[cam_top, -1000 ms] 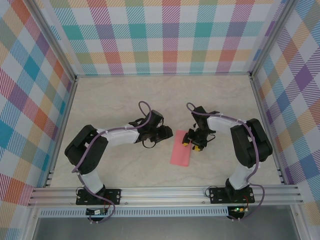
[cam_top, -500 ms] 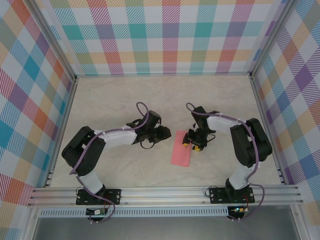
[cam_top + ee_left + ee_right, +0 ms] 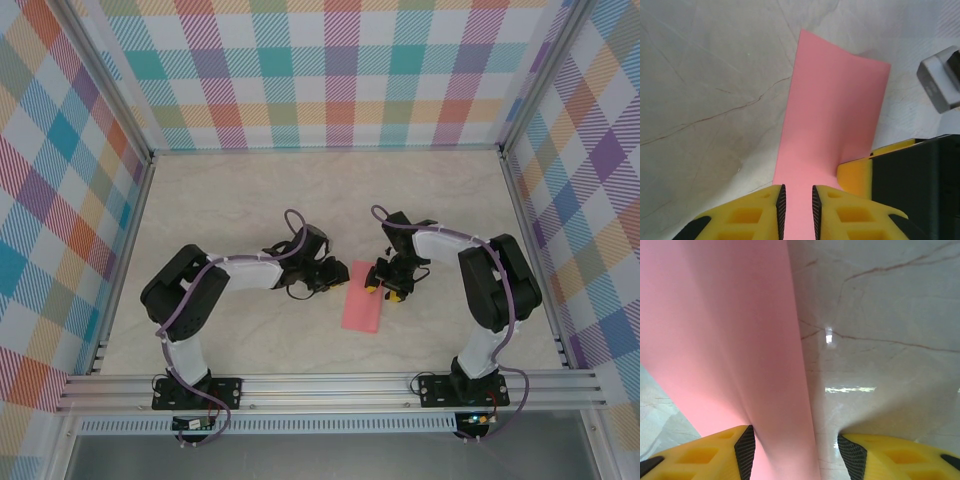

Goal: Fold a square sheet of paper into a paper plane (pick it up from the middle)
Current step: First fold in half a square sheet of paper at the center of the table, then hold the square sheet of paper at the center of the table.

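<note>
Since the earlier view the left arm's elbow has swung inward. The left pincer [image 3: 797,202] has narrowed to a slit with the thin salmon-pink sheet of paper [image 3: 361,297] showing in it; whether it pinches the sheet cannot be told. Sheet and right arm are unmoved. The right pincer [image 3: 795,452] is released, with the sheet's raised part between its parted fingers. Count: one sheet, lying on the pale marbled desk [image 3: 220,200] between two pincers; two arms.

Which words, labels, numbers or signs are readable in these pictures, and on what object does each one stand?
None can be read. The paper is plain pink, the table shows only marble veins, the walls only coloured checks, and the arms carry no legible label.
</note>
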Controlling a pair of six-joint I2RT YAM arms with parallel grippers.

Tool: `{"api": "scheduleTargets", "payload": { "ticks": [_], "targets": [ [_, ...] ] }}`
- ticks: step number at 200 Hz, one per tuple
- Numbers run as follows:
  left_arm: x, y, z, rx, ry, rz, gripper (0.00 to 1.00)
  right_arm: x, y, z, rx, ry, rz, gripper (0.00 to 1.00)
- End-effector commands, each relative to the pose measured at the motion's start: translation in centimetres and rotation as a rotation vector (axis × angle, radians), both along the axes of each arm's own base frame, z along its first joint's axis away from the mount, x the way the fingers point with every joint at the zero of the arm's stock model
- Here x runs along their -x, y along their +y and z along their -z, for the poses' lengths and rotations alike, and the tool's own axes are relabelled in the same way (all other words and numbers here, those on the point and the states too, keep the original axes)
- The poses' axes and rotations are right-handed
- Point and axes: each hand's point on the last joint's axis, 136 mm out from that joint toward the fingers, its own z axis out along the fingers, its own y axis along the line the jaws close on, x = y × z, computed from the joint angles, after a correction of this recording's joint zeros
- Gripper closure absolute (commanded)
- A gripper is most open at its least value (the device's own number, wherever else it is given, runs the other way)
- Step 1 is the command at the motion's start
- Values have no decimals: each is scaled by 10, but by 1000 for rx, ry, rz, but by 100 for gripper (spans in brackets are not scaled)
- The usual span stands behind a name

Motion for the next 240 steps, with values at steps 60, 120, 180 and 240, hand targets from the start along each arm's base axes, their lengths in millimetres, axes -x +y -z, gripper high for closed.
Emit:
{"api": "scheduleTargets", "payload": {
  "ticks": [60,120,180,240],
  "targets": [
    [1,-16,-9,40,-9,40,78,17,-18,70,131,35,-64,47],
    [6,-21,-9,45,-2,55,79,18,-18,76,138,53,-25,46],
    [11,-27,-6,51,13,81,81,18,-18,78,142,56,-33,45],
    [16,-36,2,36,35,122,87,19,-19,79,145,54,-45,45]
  ]
}}
